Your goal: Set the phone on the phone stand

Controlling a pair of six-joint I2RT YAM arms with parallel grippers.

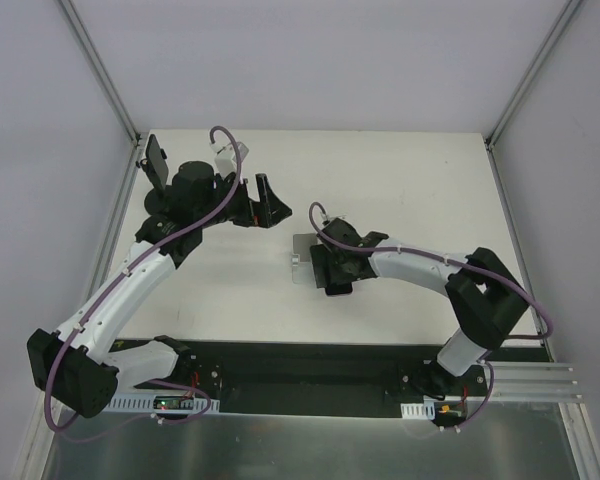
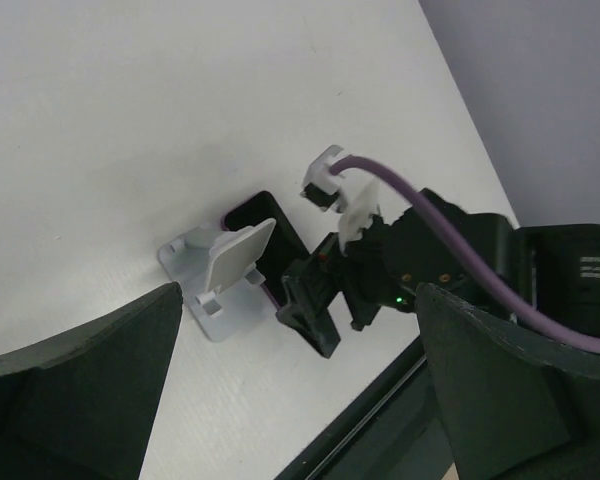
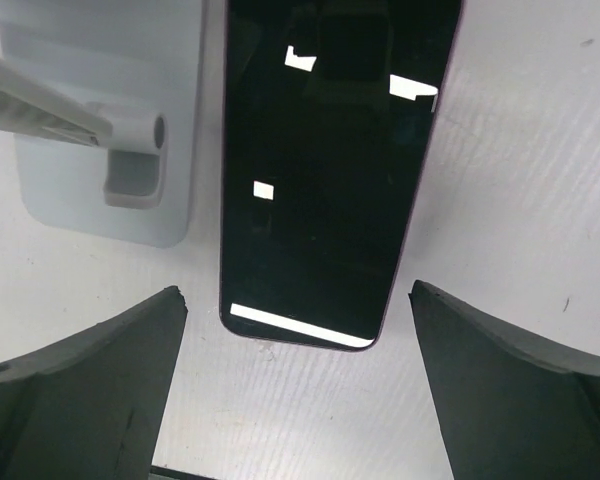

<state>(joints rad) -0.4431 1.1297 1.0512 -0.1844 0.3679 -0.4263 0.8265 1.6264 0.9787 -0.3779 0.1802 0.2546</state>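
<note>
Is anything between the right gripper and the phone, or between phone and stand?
Nothing visible. The right gripper hangs open directly over the phone, which lies flat beside the stand, with no object between them.

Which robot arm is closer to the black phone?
Right. The right pincer, open, hovers above the flat black phone beside the pale grey stand; the left pincer sits well apart, farther back and left.

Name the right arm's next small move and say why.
Probably lower the open right gripper until it straddles the phone across its width, ready to grip. The phone lies screen-up on the table beside the phone stand, not on it, and the gripper holds nothing.
</note>
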